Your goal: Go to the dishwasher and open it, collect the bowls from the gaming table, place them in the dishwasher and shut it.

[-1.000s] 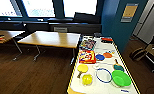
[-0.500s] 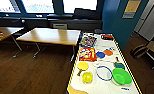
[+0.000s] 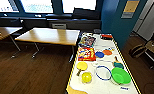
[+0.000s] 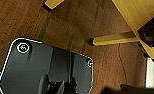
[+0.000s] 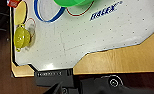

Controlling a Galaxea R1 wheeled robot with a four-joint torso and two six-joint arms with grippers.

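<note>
Head view: a long white tabletop with yellow edging runs away from the camera. On its near end sit a wide green bowl toward the right edge and a smaller yellow bowl toward the left edge. A thin blue ring lies flat between them, and a yellow paddle lies just beyond the yellow bowl. Farther along are colourful printed boxes, a blue disc and an orange disc. A plain wooden table stands to the left on a dark wood floor.

Left wrist view: dark floor and pale wooden table legs. The left tool's state cannot be told here.

Right wrist view: the white tabletop from above, with the yellow bowl near one edge and part of the green bowl cut off at the frame. The right tool's state cannot be told either.

Risks, as a judgement: both bowls sit close to the tabletop's edges, so a clumsy reach could push one off. The ring lies just beside the green bowl and could be dragged or caught along with it. The paddle could be mistaken for the yellow bowl.

Small print on the boxes is unreadable.
</note>
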